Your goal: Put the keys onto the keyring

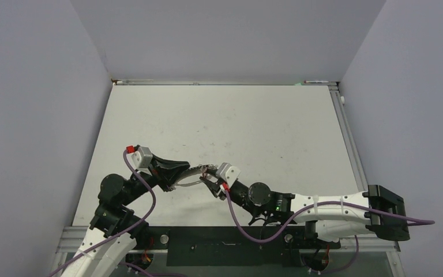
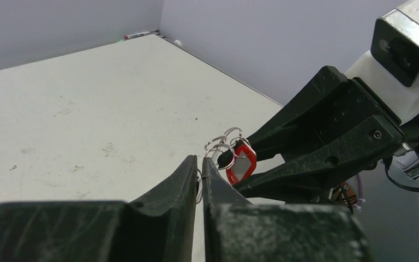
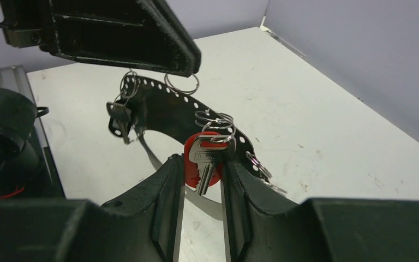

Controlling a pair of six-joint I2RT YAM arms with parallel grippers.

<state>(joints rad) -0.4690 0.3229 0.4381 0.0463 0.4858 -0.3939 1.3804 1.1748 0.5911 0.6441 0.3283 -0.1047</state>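
The keyring (image 3: 169, 103) is a flat hoop with holes and small wire loops (image 2: 221, 144) round its rim, held above the table. My left gripper (image 2: 201, 164) is shut on a small wire loop at the hoop's rim; it shows from above in the top view (image 1: 180, 171). A silver key with a red tag (image 3: 203, 161) hangs at a wire loop on the hoop. My right gripper (image 3: 202, 164) is closed on this key and tag, facing the left gripper (image 1: 209, 178). A dark grey key (image 3: 118, 117) hangs from the hoop's far end.
The white table (image 1: 225, 115) lies below, with grey walls on three sides. A metal rail (image 1: 346, 138) runs along the right edge. The arm bases and purple cables (image 1: 248, 231) sit at the near edge.
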